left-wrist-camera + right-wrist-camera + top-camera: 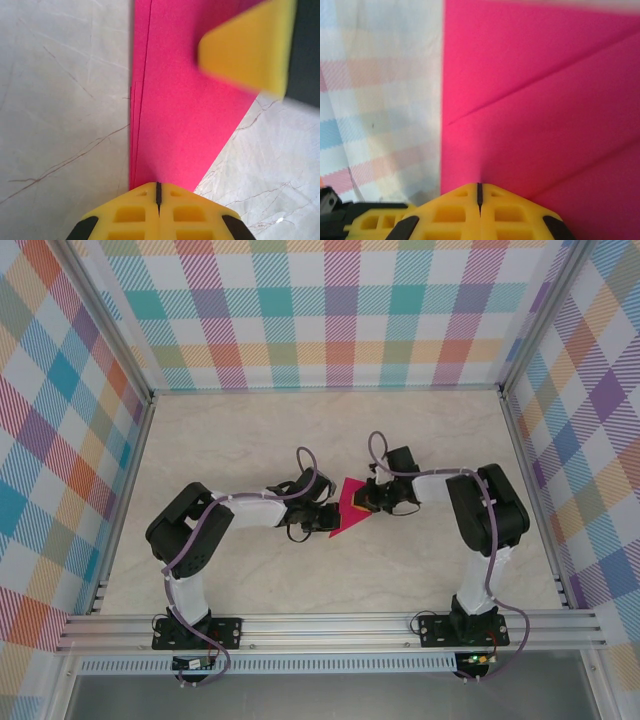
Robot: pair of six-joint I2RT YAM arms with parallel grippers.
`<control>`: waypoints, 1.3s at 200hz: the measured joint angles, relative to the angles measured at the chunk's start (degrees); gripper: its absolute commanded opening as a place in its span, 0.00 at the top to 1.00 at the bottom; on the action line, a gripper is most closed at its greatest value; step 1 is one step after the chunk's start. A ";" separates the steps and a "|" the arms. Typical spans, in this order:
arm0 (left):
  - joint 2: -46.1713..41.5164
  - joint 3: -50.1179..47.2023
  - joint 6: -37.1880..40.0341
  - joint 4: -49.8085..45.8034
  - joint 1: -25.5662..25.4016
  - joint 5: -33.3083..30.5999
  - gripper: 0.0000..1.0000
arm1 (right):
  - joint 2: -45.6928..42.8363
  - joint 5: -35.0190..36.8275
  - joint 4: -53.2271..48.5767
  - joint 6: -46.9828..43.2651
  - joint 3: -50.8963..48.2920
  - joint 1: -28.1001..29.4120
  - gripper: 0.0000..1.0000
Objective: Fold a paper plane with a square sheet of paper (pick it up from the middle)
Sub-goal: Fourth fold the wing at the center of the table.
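Note:
The square sheet of paper (pixel 350 503) is magenta-pink and folded into a pointed triangular wedge with layered edges and diagonal creases. It sits between the two arms at mid-table. My left gripper (pixel 328 520) is shut on its near left edge. In the left wrist view the paper (pixel 185 110) runs straight out of the closed yellow left gripper (pixel 158 191). My right gripper (pixel 372 498) pinches the right side. In the right wrist view the creased paper (pixel 545 100) rises from the closed right gripper (pixel 479 191). The right gripper's yellow finger (pixel 250 45) shows blurred over the sheet.
The beige marbled table (pixel 250 440) is fenced by plaid walls (pixel 340 310) at the back and both sides. An aluminium rail (pixel 330 630) carries the arm bases along the near edge. The left gripper's yellow body (pixel 375 222) sits close beside the right one.

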 measured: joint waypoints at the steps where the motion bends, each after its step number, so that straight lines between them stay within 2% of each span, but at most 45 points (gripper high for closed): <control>1: 0.00 -0.04 0.02 0.00 0.00 0.00 1.00 | 0.02 0.02 0.00 0.00 0.04 -0.11 0.97; 72: -0.44 -0.92 0.90 0.98 0.00 -0.13 1.00 | 3.69 3.45 -1.66 2.27 6.84 -6.47 0.97; 103: -0.70 -0.87 1.11 0.04 0.00 -0.17 1.00 | 3.96 6.97 -2.99 2.78 9.86 -9.40 0.96; 133: -0.85 -0.35 1.31 -1.22 0.00 -0.17 1.00 | 2.05 7.23 -3.72 2.89 9.92 -10.78 0.94; 158: -0.83 0.68 1.55 -3.52 0.00 -0.17 1.00 | -3.52 5.51 -3.65 3.32 7.06 -9.49 0.94; 185: -0.79 1.38 1.75 -5.14 0.00 -0.17 1.00 | -7.19 2.80 -3.15 3.54 4.46 -5.25 0.94; 224: -0.28 2.84 2.12 -6.78 0.00 0.04 1.00 | -4.42 -0.37 -2.97 3.82 2.73 -0.17 0.94; 260: 0.11 4.63 2.58 -6.27 0.02 1.55 1.00 | -0.68 -2.12 -3.04 3.82 2.78 0.44 0.95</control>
